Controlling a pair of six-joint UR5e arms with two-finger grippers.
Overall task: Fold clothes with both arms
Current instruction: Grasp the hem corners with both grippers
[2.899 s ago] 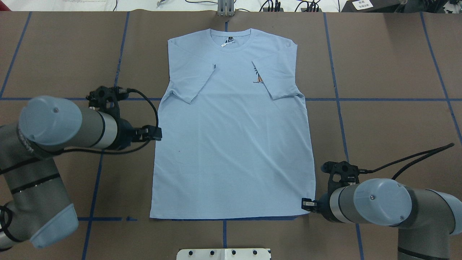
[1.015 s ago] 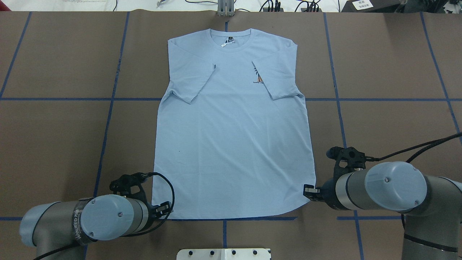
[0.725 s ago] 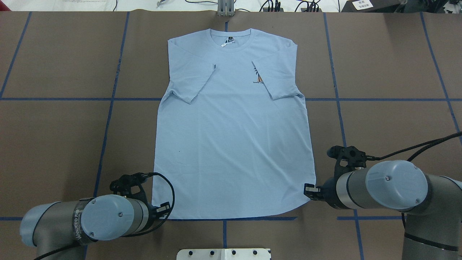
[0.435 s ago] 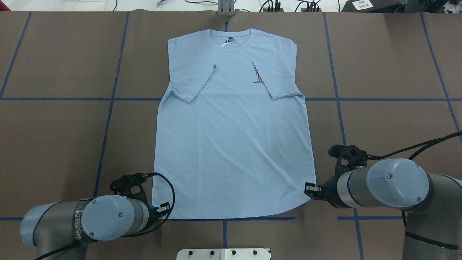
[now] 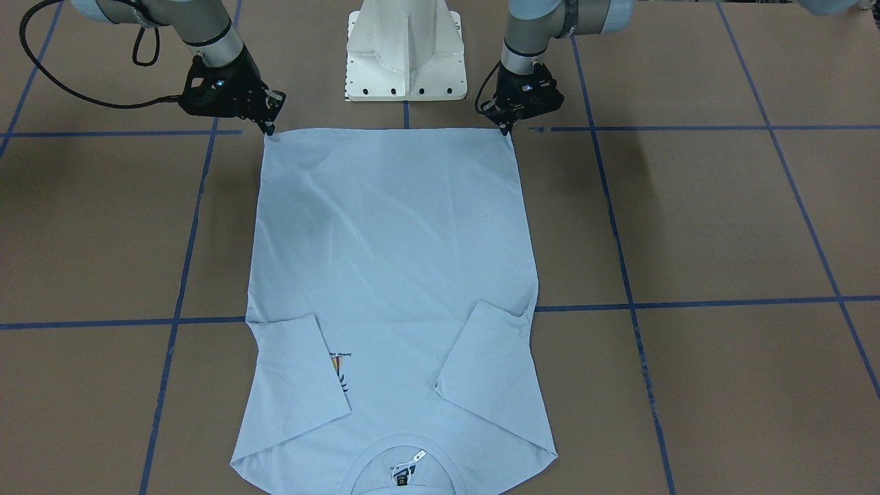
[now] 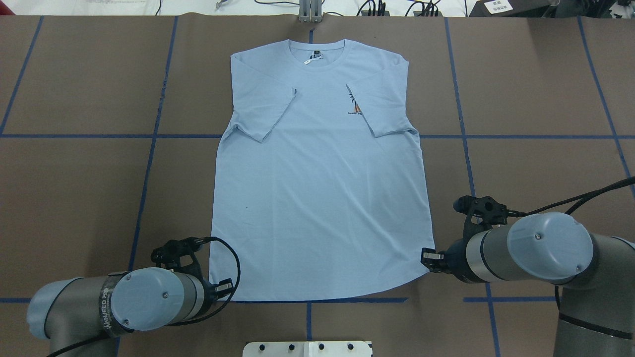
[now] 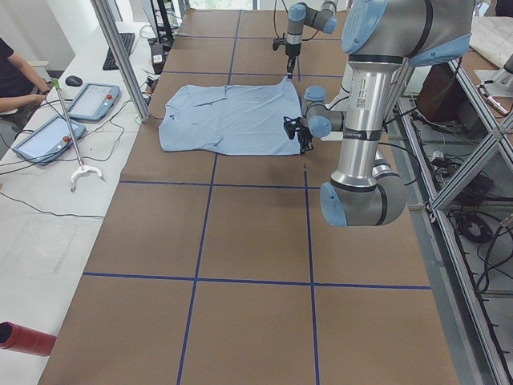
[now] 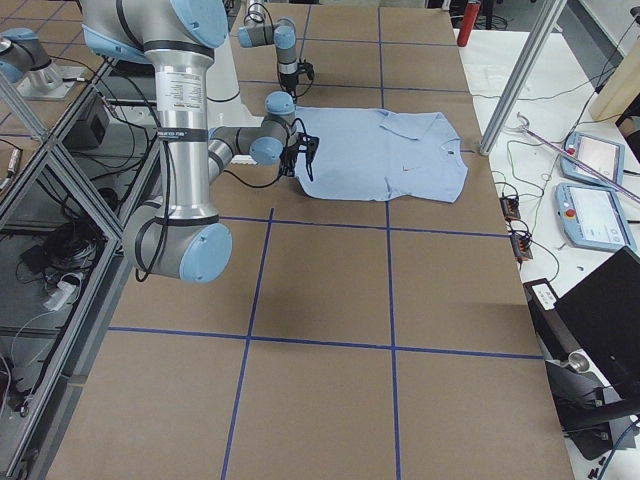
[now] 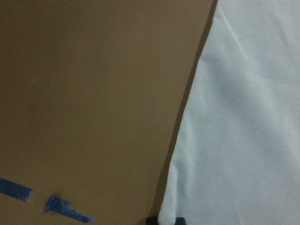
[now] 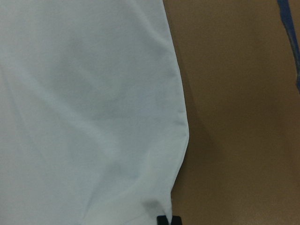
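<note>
We start with the table (image 6: 74, 198), covered in brown paper with a blue tape grid. The light blue T-shirt (image 6: 317, 198) lies flat on it, front up. Its collar points at the table's far edge and its hem runs along the edge nearest the robot's base. We take that layout as deliberate, since it puts the two hem corners within easy reach of either arm.

The left arm (image 6: 124, 302) and the right arm (image 6: 536, 248) both come in low from the robot's edge, one on each side of the hem. That way each can take a corner without crossing the other.

Both sleeves are already turned in over the chest. The one on the robot's right half lies right beside the small palm-tree print (image 6: 354, 105), so we judge the bottom-to-collar fold comes next.

The left gripper (image 6: 225, 287) sits at the hem's left corner. In its wrist view the jaws stand narrow, with the cloth corner between the dark tips, and we read that as a pinch on the fabric.

The right gripper (image 6: 427, 258) is closed small on the hem's right corner. There the hem curves up off the tape line, which suggests the corner is held and drawn slightly.

The label (image 6: 312, 58) lies inside the collar, well apart from both grippers.
</note>
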